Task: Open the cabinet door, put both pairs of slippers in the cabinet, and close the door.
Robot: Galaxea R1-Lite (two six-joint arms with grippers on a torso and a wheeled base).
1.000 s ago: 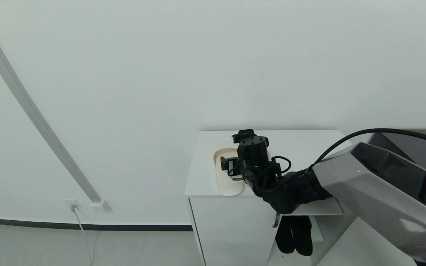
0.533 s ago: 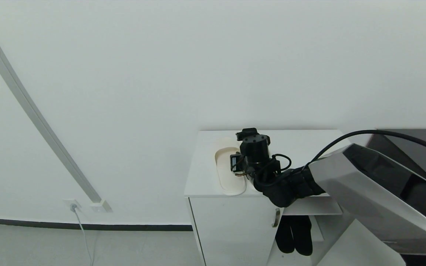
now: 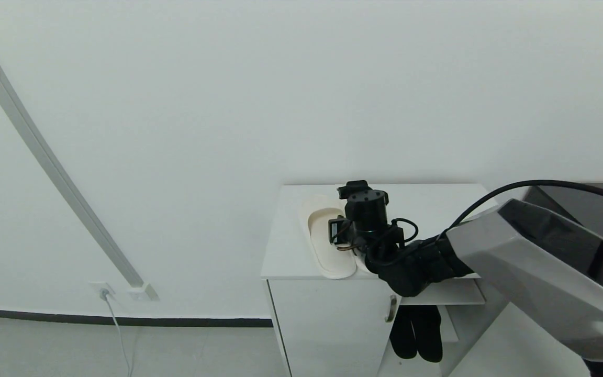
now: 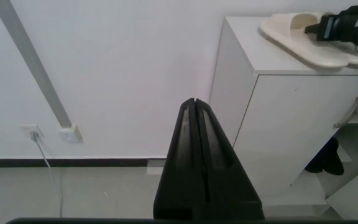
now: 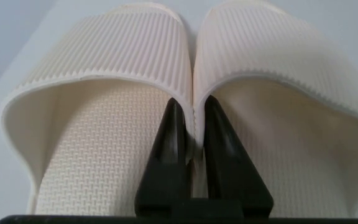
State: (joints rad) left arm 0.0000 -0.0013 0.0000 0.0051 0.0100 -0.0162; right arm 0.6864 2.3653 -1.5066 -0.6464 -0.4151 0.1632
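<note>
- Right gripper (image 5: 189,109) — jaws clamped on the cream slippers (image 5: 104,68) at their inner edges — has just gripped them on the cabinet (image 3: 327,324) top.
- Black slippers (image 3: 416,335) lie inside.
- Left gripper (image 4: 195,106), jaws closed, hangs left.

Looks like a bare home-style hallway: plain white wall (image 3: 228,104), white cabinet (image 3: 327,327) bearing cream slippers (image 3: 322,256), wall socket (image 3: 101,289) above dark skirting (image 3: 123,321), grey floor (image 3: 45,351).

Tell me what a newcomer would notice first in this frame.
The right gripper stands out, clamped on the touching inner edges of the cream slippers, which lie side by side on top of the white cabinet. Below, a pair of black slippers is in the cabinet's open compartment.
</note>
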